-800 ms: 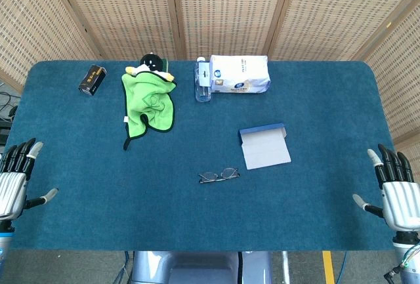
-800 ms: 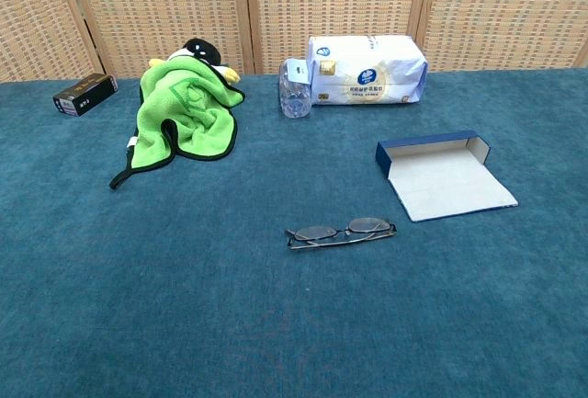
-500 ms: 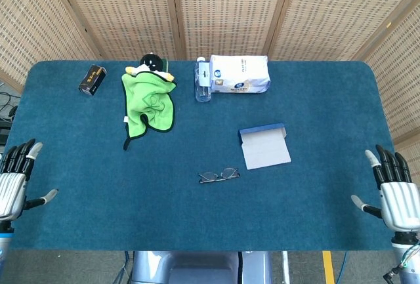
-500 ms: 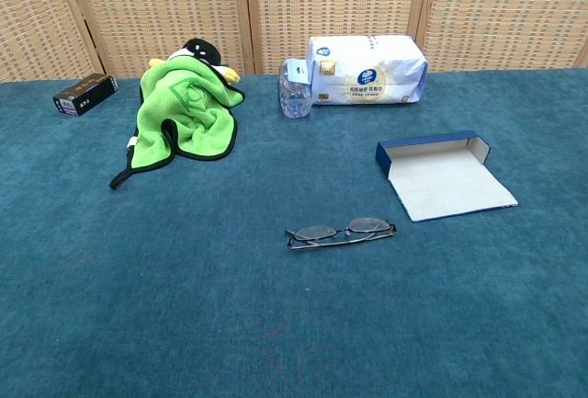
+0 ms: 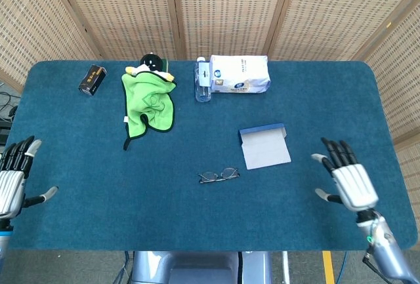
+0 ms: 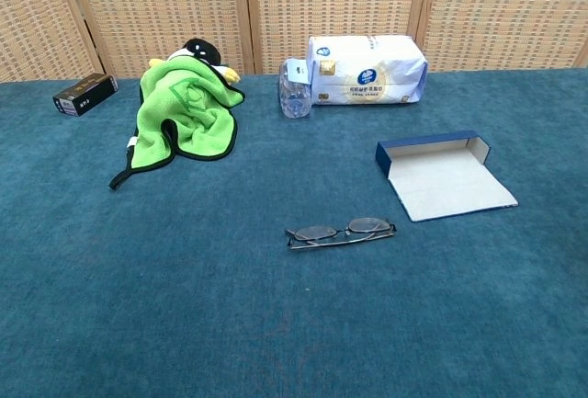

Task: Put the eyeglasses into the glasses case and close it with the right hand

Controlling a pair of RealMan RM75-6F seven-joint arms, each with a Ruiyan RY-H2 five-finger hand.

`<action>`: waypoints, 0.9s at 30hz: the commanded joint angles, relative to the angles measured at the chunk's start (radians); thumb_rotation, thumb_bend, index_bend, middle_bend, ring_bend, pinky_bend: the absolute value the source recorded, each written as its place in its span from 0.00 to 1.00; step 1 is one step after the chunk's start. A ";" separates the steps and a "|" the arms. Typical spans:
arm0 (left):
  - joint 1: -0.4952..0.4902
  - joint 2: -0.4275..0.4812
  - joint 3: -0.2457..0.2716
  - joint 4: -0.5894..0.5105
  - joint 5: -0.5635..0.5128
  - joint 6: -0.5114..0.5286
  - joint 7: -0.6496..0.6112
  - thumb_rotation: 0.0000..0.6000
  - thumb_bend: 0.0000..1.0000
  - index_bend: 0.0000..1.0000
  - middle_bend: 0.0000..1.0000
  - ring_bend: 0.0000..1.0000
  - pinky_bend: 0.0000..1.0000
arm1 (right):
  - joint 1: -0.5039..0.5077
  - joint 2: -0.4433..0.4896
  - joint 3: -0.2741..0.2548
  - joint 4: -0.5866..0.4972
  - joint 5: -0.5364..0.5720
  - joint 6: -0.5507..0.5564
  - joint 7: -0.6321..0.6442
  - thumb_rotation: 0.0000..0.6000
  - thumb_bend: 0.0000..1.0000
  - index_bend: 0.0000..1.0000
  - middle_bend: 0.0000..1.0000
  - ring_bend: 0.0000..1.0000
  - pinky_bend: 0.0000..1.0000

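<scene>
Folded thin-framed eyeglasses [image 5: 219, 175] [image 6: 340, 232] lie on the blue cloth near the table's middle front. The blue glasses case [image 5: 264, 145] [image 6: 445, 176] lies open just to their right and further back, its pale flap spread flat toward me. My right hand [image 5: 348, 180] hovers over the table right of the case, fingers spread, holding nothing. At the table's left front edge my left hand [image 5: 13, 178] is also spread and empty. Neither hand shows in the chest view.
Along the back stand a white tissue pack [image 5: 239, 74], a clear bottle [image 5: 203, 81], a green cloth [image 5: 149, 102] over a black-and-white plush toy [image 5: 152, 63], and a small black box [image 5: 92, 79]. Wicker screens close off the far side.
My right hand has moved in from the table's right edge toward the case, now over the cloth. The left hand, eyeglasses and case have not moved.
</scene>
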 commanded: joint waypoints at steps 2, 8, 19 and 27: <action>-0.007 0.006 -0.013 -0.007 -0.028 -0.022 -0.010 1.00 0.00 0.00 0.00 0.00 0.00 | 0.135 -0.066 0.045 -0.003 -0.018 -0.131 -0.051 1.00 0.34 0.35 0.00 0.00 0.00; -0.026 0.001 -0.042 0.004 -0.088 -0.064 0.000 1.00 0.00 0.00 0.00 0.00 0.00 | 0.295 -0.159 0.074 -0.005 0.026 -0.344 -0.131 1.00 0.36 0.38 0.00 0.00 0.00; -0.057 -0.028 -0.058 0.051 -0.134 -0.125 0.021 1.00 0.00 0.00 0.00 0.00 0.00 | 0.404 -0.324 0.085 0.050 0.162 -0.479 -0.293 1.00 0.36 0.38 0.00 0.00 0.00; -0.052 -0.029 -0.050 0.047 -0.119 -0.113 0.021 1.00 0.00 0.00 0.00 0.00 0.00 | 0.428 -0.374 0.076 0.068 0.245 -0.491 -0.374 1.00 0.36 0.38 0.00 0.00 0.00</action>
